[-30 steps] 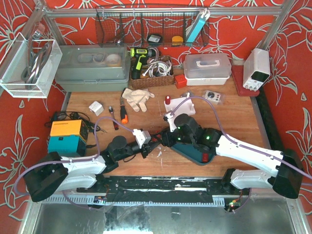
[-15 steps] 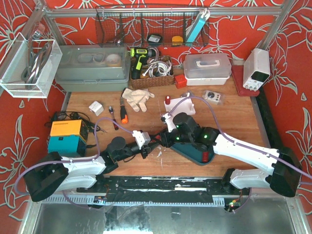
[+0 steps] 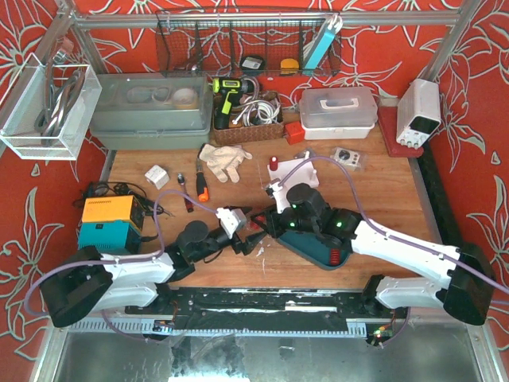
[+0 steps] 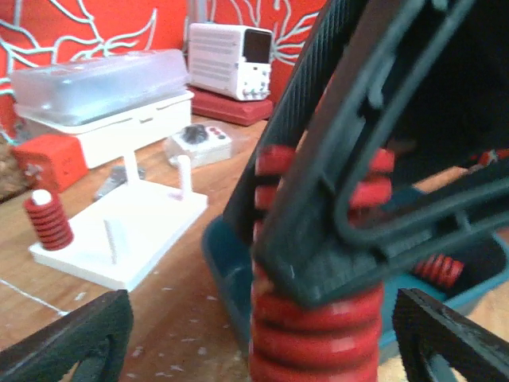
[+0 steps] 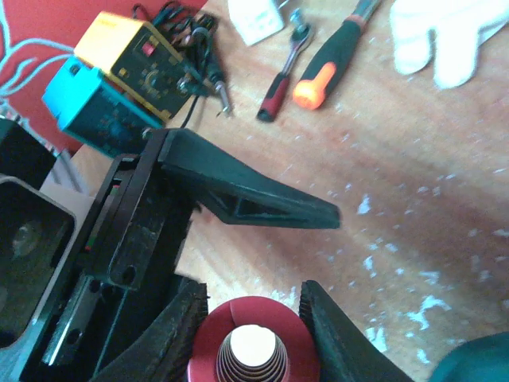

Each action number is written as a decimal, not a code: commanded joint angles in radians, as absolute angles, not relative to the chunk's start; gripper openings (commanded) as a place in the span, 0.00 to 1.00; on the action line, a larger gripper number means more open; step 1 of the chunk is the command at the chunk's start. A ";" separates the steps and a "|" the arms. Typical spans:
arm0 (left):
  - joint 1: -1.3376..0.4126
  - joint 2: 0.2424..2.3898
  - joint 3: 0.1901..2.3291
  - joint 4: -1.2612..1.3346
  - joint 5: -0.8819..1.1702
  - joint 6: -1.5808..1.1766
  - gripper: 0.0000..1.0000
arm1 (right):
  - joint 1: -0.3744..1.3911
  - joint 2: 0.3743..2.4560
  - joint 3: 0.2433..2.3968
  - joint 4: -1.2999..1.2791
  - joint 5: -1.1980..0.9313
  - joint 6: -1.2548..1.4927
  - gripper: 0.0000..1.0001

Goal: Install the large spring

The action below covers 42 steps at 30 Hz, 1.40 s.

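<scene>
The large spring [image 5: 253,350], a red coil seen end-on in the right wrist view, sits between the two black fingers of my right gripper [image 5: 253,293], which is shut on it. In the left wrist view the same spring [image 4: 318,326] stands upright with a right finger [image 4: 342,199] pressed against it. My left gripper [image 4: 266,338] is open, its fingertips [image 4: 75,338] wide apart on either side of the coil and off it. From above, both grippers meet at mid-table, left gripper [image 3: 248,237] and right gripper [image 3: 266,228]. A white base [image 4: 119,231] with upright posts carries a small red spring [image 4: 48,223].
A teal tray [image 4: 227,263] holding another red spring [image 4: 437,270] lies just to the right of the grippers. A ratchet [image 5: 282,72], an orange-handled screwdriver [image 5: 330,60] and a white glove [image 3: 223,161] lie further back. A yellow and teal box [image 3: 109,223] stands at the left.
My left gripper has opened and let go of the large spring. The right gripper has closed onto it.
</scene>
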<state>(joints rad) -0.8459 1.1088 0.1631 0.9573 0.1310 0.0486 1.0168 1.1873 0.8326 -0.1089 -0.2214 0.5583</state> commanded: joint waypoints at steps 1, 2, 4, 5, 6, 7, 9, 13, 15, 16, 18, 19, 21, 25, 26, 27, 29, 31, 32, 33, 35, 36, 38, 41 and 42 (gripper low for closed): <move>-0.847 1.126 0.200 0.921 0.020 0.027 0.94 | 0.994 1.141 0.836 -0.099 -0.031 0.496 0.00; -0.847 1.131 0.204 0.915 0.007 0.023 0.96 | 0.986 1.141 0.837 -0.097 0.032 0.483 0.00; -0.847 1.145 0.225 0.877 -0.034 0.011 0.98 | 0.965 1.141 0.834 -0.092 0.171 0.479 0.00; -0.846 1.154 0.239 0.853 -0.064 0.004 1.00 | 0.952 1.141 0.822 -0.072 0.253 0.477 0.00; -0.846 1.166 0.250 0.831 -0.094 -0.003 1.00 | 0.939 1.141 0.807 -0.038 0.305 0.472 0.00; -0.845 1.176 0.260 0.810 -0.123 -0.015 1.00 | 0.914 1.142 0.791 -0.001 0.351 0.465 0.00; -0.838 1.195 0.282 0.769 -0.160 -0.046 1.00 | 0.849 1.165 0.769 0.069 0.377 0.454 0.00; -0.818 1.207 0.303 0.731 -0.163 -0.102 1.00 | 0.718 1.262 0.821 0.093 0.367 0.395 0.00; -0.806 1.204 0.302 0.727 -0.165 -0.139 1.00 | 0.666 1.324 0.875 0.090 0.363 0.336 0.00; -0.798 1.203 0.300 0.726 -0.164 -0.153 1.00 | 0.641 1.355 0.898 0.086 0.358 0.307 0.00; -0.778 1.198 0.299 0.709 -0.158 -0.173 1.00 | 0.588 1.411 0.946 0.074 0.336 0.293 0.00; -0.771 1.196 0.301 0.695 -0.163 -0.186 1.00 | 0.564 1.435 0.968 0.062 0.331 0.300 0.00; -0.755 1.192 0.305 0.669 -0.166 -0.207 1.00 | 0.528 1.477 0.984 0.085 0.319 0.321 0.00; -0.738 1.163 0.300 0.622 -0.227 -0.238 1.00 | 0.458 1.573 1.032 0.156 0.177 0.339 0.00; -0.737 1.152 0.293 0.622 -0.258 -0.248 1.00 | 0.448 1.606 1.063 0.145 0.162 0.341 0.00; -0.734 1.138 0.285 0.626 -0.278 -0.256 1.00 | 0.438 1.637 1.093 0.123 0.156 0.344 0.00; -0.732 1.106 0.275 0.624 -0.303 -0.288 1.00 | 0.423 1.689 1.132 0.113 0.138 0.345 0.00; -0.730 1.069 0.274 0.611 -0.308 -0.336 1.00 | 0.408 1.730 1.162 0.119 0.113 0.345 0.00; -0.730 1.050 0.275 0.606 -0.305 -0.362 1.00 | 0.402 1.749 1.179 0.116 0.102 0.344 0.00; -0.730 1.030 0.273 0.604 -0.297 -0.377 1.00 | 0.396 1.766 1.194 0.112 0.090 0.341 0.00; -0.731 0.981 0.268 0.593 -0.291 -0.385 1.00 | 0.389 1.791 1.221 0.098 0.080 0.339 0.00; -0.730 0.950 0.259 0.594 -0.290 -0.381 1.00 | 0.387 1.800 1.232 0.090 0.081 0.339 0.00; -0.730 0.908 0.231 0.621 -0.286 -0.353 1.00 | 0.386 1.815 1.242 0.086 0.086 0.333 0.00; -0.730 0.858 0.189 0.666 -0.284 -0.331 1.00 | 0.383 1.839 1.263 0.072 0.084 0.324 0.00; -0.730 0.846 0.184 0.674 -0.280 -0.329 1.00 | 0.382 1.846 1.275 0.062 0.087 0.321 0.00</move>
